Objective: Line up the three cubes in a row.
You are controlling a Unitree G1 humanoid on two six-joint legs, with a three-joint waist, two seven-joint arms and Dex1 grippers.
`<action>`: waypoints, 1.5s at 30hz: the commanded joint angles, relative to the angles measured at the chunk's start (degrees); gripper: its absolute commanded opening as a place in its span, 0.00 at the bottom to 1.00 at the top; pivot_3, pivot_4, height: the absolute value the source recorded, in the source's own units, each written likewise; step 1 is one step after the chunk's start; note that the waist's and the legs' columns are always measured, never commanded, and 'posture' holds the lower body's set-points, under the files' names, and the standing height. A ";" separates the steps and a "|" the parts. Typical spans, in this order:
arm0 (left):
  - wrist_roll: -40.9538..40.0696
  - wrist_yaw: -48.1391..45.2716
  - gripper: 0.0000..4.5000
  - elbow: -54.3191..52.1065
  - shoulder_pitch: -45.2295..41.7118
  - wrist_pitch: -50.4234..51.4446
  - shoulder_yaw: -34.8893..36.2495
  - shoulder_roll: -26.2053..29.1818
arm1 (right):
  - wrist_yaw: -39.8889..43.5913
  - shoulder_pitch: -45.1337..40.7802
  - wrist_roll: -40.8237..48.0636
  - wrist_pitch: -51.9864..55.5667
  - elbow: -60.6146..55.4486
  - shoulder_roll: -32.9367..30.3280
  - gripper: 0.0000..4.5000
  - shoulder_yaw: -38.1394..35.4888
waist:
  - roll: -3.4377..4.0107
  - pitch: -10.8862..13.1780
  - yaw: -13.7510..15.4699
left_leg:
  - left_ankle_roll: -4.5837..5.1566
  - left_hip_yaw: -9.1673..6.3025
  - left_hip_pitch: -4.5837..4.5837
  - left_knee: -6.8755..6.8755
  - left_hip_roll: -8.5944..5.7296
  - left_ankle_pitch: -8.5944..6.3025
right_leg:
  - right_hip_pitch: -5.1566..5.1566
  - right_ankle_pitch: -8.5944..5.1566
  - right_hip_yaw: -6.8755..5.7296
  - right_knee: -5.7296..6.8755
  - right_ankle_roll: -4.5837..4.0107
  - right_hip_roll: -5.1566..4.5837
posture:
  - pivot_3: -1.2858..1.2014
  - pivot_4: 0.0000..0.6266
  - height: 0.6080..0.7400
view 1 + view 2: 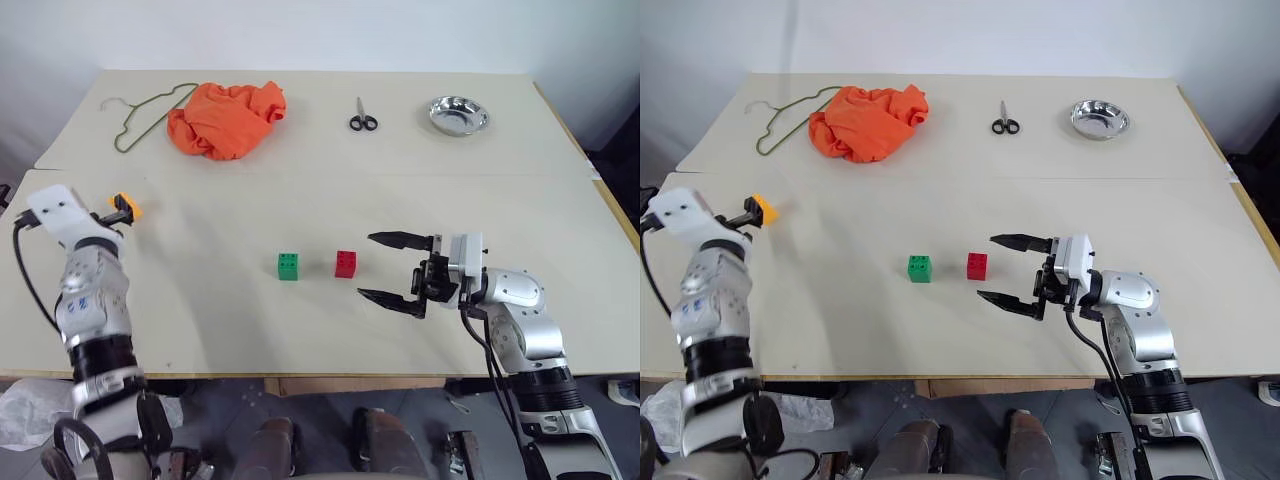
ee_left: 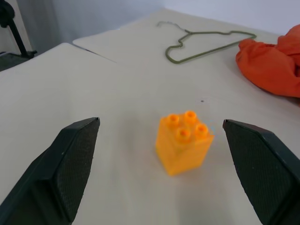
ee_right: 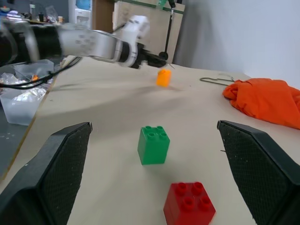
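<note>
The green brick (image 1: 288, 266) and the red brick (image 1: 346, 264) sit side by side near the middle of the bench (image 1: 300, 200), a small gap between them, already forming two places of a row. The orange-yellow brick (image 2: 183, 142) stands well apart from them, out toward the robot's left edge of the bench, upright with its studs up.

The left gripper (image 2: 164, 159) is level with that stray brick, its fingers (image 2: 70, 159) spread wide on either side of it and not touching; the brick lies just ahead of the tips. The right gripper (image 1: 385, 268) hovers just beside the red brick, fingers wide and holding nothing.

The step in hand looks like fetching the third brick. The next move probably calls for easing the left gripper forward until the brick sits between the fingers, closing squarely on its flat sides, then carrying it over to set down beside the green brick, in line with both.

Farther back lie an orange cloth (image 1: 226, 119), a wire hanger (image 1: 140, 115), scissors (image 1: 363, 121) and a metal bowl (image 1: 459, 115).
</note>
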 commanded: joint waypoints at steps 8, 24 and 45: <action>1.85 1.78 1.00 21.86 -11.83 -10.04 -1.62 1.84 | -2.06 3.10 0.90 1.45 -4.98 -0.67 1.00 -0.34 | -0.01 0.00 -0.16 | 0.01 -0.03 -0.02 0.01 -0.03 0.01 | 0.01 0.01 -0.15 -0.01 0.02 -0.06 | 0.52 0.24 1.00; -0.13 -10.13 0.33 17.11 -7.05 -14.08 -4.81 3.07 | -2.20 3.95 0.32 0.77 -5.07 -1.52 1.00 -0.52 | -0.01 0.01 -0.53 | 0.00 -0.02 -0.02 0.01 -0.02 0.01 | 0.01 0.01 -0.15 0.00 0.02 -0.07 | 0.52 0.24 1.00; -1.58 -98.09 0.33 18.45 0.14 -31.91 -24.74 20.45 | -1.46 9.91 1.02 0.58 -5.51 -8.83 1.00 -6.04 | 0.08 0.06 0.84 | 0.14 -0.02 -0.02 -0.02 -0.06 0.05 | 0.12 0.00 0.20 -0.01 0.00 -0.09 | 0.52 0.24 1.00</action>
